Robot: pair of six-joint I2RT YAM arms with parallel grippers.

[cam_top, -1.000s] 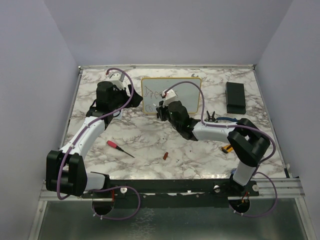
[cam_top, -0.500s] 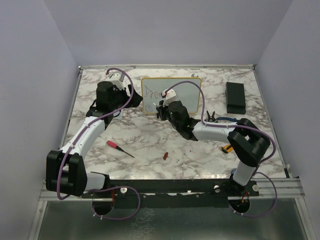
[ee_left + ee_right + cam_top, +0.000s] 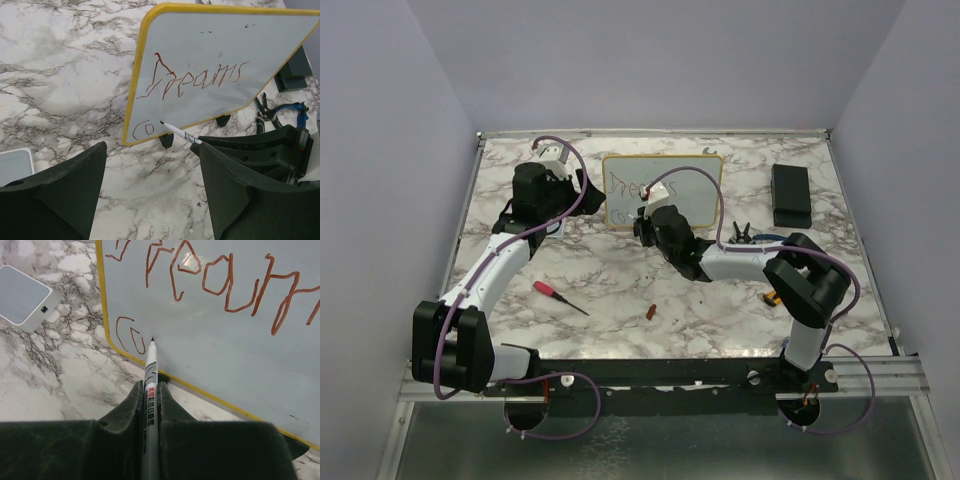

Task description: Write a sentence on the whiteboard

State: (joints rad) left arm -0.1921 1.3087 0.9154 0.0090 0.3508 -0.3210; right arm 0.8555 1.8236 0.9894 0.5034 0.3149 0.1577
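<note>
Marker [image 3: 151, 360] tip is touching the whiteboard [image 3: 210, 45] right after "Co" on line two, and the right end effector [image 3: 149, 390] is pinching it tight. The board is standing tilted at the far middle of the desk [image 3: 65, 75]. The left end effector [image 3: 151, 147] is hovering wide open and empty just left of it. I'm guessing that pressing too hard is going to slide the unbraced board and wreck the sentence [image 3: 192, 82].

Left jaws gape wide, right jaws clamped.
</note>
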